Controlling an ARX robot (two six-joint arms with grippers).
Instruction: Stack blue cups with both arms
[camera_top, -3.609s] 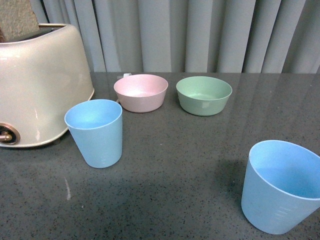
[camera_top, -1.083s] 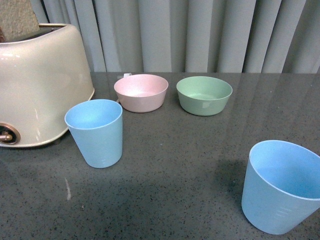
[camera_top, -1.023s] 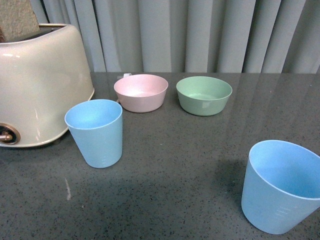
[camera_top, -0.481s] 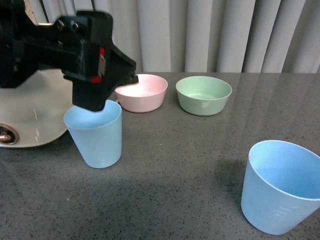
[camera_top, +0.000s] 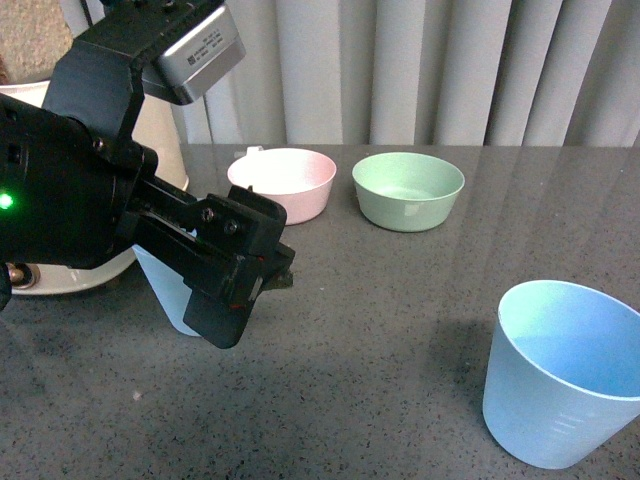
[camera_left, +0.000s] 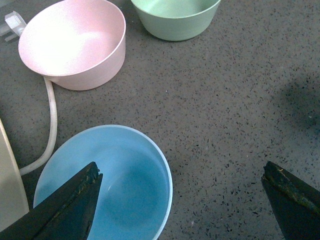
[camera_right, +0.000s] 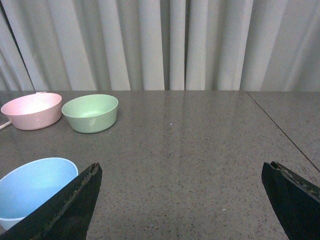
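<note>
While it gapes wide and empty, the black left tool (camera_left: 181, 172) hovers over the sky-blue plastic tumbler (camera_left: 130, 195) near the round pink bowl (camera_left: 75, 42).

**No legible writing in any view**

Nothing can be read with certainty. The silver-grey camera block (camera_top: 200, 50) on the left arm (camera_top: 90, 200) carries a few lines of tiny dark print on its face, too small to make out. Faint raised marks run low on the wall of the nearer blue cup (camera_top: 560, 400), but no letter or figure among them is clear.
</note>
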